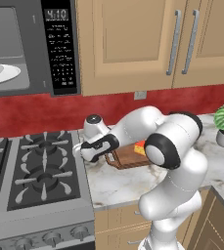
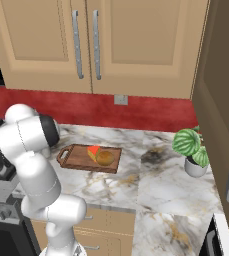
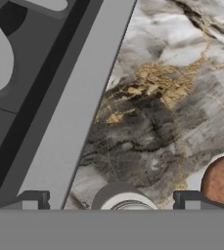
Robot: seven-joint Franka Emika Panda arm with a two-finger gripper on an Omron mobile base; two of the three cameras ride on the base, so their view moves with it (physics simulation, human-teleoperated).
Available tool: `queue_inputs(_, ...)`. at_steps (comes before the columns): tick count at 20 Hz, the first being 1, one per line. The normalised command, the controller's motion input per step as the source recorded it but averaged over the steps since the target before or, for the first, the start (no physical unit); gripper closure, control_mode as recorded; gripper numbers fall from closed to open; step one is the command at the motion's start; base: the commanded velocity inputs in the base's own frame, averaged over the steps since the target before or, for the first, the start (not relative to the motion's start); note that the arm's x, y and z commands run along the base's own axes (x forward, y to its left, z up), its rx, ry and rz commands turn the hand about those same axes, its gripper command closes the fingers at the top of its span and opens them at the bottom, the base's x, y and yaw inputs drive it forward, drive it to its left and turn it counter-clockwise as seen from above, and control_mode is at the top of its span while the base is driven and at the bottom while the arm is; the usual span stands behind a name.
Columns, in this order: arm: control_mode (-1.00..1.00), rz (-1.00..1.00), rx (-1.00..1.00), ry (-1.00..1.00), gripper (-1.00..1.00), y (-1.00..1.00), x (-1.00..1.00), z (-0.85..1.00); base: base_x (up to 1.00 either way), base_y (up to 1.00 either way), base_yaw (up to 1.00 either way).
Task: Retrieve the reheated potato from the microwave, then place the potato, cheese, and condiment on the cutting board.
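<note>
Marble counter (image 2: 166,190) beside the stove (image 1: 35,176) carries the cutting board (image 2: 78,159), with potato (image 2: 105,158) and cheese (image 2: 93,150) on it. Gripper (image 3: 112,200) jaws stand wide around the condiment (image 3: 122,197), left of the board's handle.

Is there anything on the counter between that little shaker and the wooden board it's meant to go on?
Nothing visible. In the hand view, the condiment sits between the fingertips, with bare marble up to the cutting board.
</note>
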Motion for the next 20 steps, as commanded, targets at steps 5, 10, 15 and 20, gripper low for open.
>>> queue_inputs(5,-1.0,0.0,0.0,0.0,-1.0,-0.03,0.04,-0.01,0.0,0.0,0.0)
queue_inputs(10,-1.0,0.0,0.0,0.0,-1.0,-0.02,0.02,-0.01,0.0,0.0,0.0)
queue_inputs(15,-1.0,0.0,0.0,0.01,1.0,-0.03,0.0,-0.07,0.0,0.0,0.0)
queue_inputs(20,-1.0,0.0,0.0,0.01,1.0,-0.12,-0.04,-0.13,0.0,0.0,0.0)
